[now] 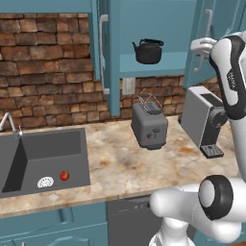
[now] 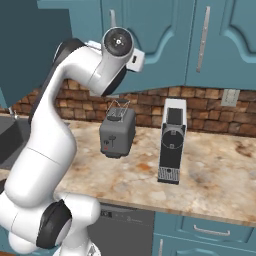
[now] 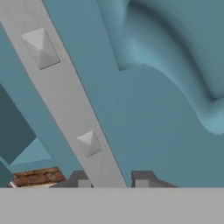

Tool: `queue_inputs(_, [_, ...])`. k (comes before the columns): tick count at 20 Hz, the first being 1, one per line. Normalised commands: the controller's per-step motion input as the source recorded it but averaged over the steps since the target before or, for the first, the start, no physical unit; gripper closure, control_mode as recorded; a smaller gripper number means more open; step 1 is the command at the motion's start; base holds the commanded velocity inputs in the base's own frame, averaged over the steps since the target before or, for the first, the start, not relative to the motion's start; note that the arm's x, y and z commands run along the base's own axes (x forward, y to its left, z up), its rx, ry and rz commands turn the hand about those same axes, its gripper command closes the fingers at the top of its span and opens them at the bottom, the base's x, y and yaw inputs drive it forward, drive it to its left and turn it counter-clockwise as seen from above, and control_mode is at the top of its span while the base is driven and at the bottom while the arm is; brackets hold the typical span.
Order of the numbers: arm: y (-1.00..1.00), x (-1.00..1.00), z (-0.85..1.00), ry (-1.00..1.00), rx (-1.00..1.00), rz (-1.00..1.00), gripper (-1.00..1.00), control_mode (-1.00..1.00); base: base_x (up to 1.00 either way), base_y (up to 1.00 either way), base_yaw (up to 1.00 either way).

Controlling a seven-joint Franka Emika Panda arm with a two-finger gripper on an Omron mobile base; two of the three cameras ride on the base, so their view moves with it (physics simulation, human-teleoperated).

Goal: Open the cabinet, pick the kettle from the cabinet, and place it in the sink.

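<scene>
Left cabinet (image 1: 144,29) door stands open: clear frontal way to the kettle (image 1: 148,51) on its shelf, open air above the lid. Toaster (image 1: 149,126) and coffee machine (image 1: 205,120) crowd the counter (image 1: 120,163) below that opening; bare stone runs left to the sink (image 1: 43,158). Gripper (image 3: 110,180) straddles the partly open right door's handle (image 3: 65,96), door face just behind.

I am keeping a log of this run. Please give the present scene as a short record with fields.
cabinet: teal wall cabinet, left door open
kettle: squat black kettle upright on the shelf
gripper: two-finger gripper closed around the silver bar handle of the right door
sink: dark grey basin holding a red fruit and a white item
</scene>
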Motion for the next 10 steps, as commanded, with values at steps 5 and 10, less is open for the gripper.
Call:
queue_inputs(5, [-0.22, -0.39, 0.03, 0.0, 0.0, 0.0, 1.0, -1.0, 0.0, 0.0, 0.0])
queue_inputs(10, [-0.25, -0.4, 0.04, 0.0, 0.0, 0.01, 1.0, -1.0, 0.0, 0.0, 0.0])
